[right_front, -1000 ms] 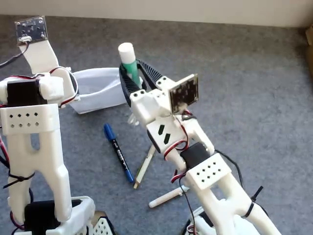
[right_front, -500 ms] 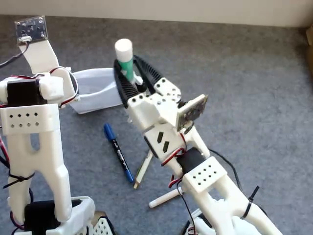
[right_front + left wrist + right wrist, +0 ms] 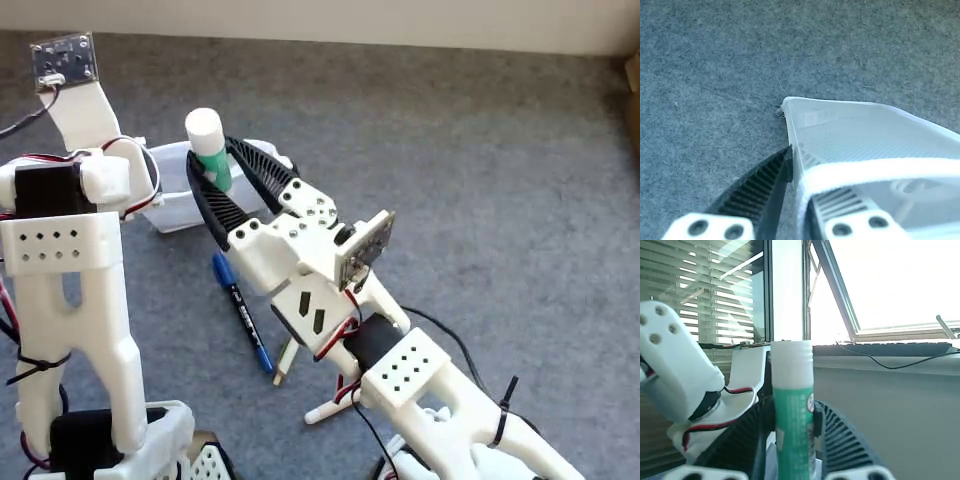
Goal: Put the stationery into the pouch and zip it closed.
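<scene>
My right gripper (image 3: pixel 212 155) is shut on a glue stick (image 3: pixel 206 132) with a green body and a white cap, held upright over the open mouth of the translucent white pouch (image 3: pixel 180 205). In the right wrist view the glue stick (image 3: pixel 792 405) stands between the black fingers (image 3: pixel 840 440). My left gripper (image 3: pixel 797 167) is shut on the pouch (image 3: pixel 865 135) rim, one jaw outside and one inside. A blue pen (image 3: pixel 240 312), a cream pencil (image 3: pixel 291 350) and a white pen (image 3: pixel 345 400) lie on the grey carpet near the right arm's base.
The left arm's white body (image 3: pixel 65 250) stands tall at the left, close beside the pouch; it also shows in the right wrist view as a white arm (image 3: pixel 685 370). Open grey carpet (image 3: pixel 480 180) stretches to the right and the back.
My right gripper has swung left with the glue stick, from beside the pouch's right end to above its mouth. The left arm and the pouch have stayed put.
</scene>
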Controlling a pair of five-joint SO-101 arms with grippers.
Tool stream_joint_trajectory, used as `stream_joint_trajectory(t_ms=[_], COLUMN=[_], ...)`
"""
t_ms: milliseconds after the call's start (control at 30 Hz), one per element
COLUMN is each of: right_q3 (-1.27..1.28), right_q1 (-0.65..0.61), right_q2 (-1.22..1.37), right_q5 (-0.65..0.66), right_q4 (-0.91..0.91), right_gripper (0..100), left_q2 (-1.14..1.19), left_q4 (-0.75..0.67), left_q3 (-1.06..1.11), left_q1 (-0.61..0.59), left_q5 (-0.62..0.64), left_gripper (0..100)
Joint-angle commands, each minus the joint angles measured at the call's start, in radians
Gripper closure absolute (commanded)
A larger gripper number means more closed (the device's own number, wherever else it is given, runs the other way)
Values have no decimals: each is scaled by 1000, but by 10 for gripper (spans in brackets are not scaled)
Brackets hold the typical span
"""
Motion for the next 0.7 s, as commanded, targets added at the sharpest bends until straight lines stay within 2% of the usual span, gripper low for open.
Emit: stream_joint_trajectory(t_ms=[0, 333, 667], right_q3=[-18, -124, -234], right_q1=[-12, -10, -10], right_q2=[-27, 145, 202], right_q5=[-9, -9, -9], right_q4=[-30, -31, -33], right_gripper=[994, 994, 994], left_q2=[-36, -41, -41], left_q4=[-2, -6, -8], left_q3=[-15, 7, 16], left_q1=[16, 16, 12], left_q5=[-9, -9, -9], left_gripper=[966, 966, 966])
